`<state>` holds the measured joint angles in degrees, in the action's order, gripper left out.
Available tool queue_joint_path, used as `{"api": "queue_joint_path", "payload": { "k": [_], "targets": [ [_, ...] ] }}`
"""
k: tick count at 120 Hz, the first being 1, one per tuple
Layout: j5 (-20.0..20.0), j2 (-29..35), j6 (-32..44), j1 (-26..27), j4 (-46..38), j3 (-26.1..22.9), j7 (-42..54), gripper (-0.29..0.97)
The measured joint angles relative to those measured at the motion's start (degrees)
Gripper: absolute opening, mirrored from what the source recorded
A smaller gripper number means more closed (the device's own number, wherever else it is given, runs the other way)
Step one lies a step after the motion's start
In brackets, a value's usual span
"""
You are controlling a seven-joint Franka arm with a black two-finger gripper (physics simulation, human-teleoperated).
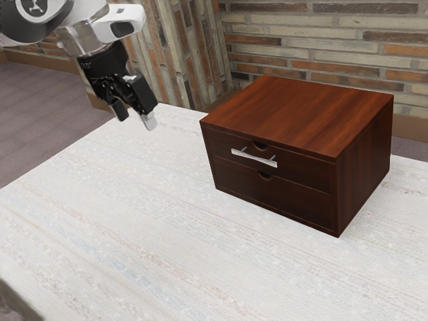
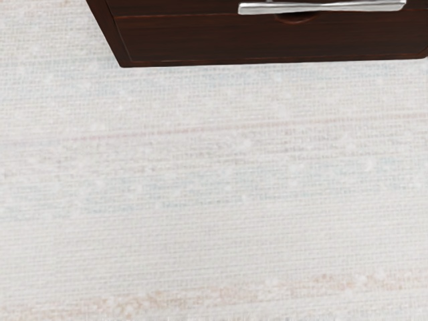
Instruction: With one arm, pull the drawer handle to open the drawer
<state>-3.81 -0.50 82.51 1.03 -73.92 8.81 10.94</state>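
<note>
A dark wooden cabinet point(image 1: 301, 114) with two stacked drawers stands on the pale table point(image 1: 134, 234) toward the exterior view's right. The upper drawer point(image 1: 294, 164) carries a silver bar handle point(image 1: 254, 157) and sits flush with the cabinet front, as does the lower drawer point(image 1: 281, 194). My black gripper point(image 1: 134, 114) hangs above the table at the exterior view's upper left, well apart from the handle, open with nothing between its fingers. In the wrist view the handle point(image 2: 321, 7) and the cabinet's front point(image 2: 267, 40) lie ahead of my hand, across bare tabletop.
A brick wall point(image 1: 321, 33) rises behind the table. Open tabletop stretches between my gripper and the cabinet and across the near side. The table's edge runs along the exterior view's left and lower left.
</note>
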Motion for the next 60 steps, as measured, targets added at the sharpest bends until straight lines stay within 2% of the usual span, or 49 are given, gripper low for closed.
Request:
{"api": "queue_joint_path", "payload": {
  "k": [39, 48, 60],
  "targets": [
    [-0.26, 0.43, -0.06, 2.97, -1.69, 0.8, 0.33, 0.66],
    [-0.32, 1.03, -0.56, 3.11, -3.52, 0.41, -3.49, 0.66],
    [-1.47, 2.76, -1.94, 3.1, -6.4, -0.04, -13.97, 0.66]
  ]
}}
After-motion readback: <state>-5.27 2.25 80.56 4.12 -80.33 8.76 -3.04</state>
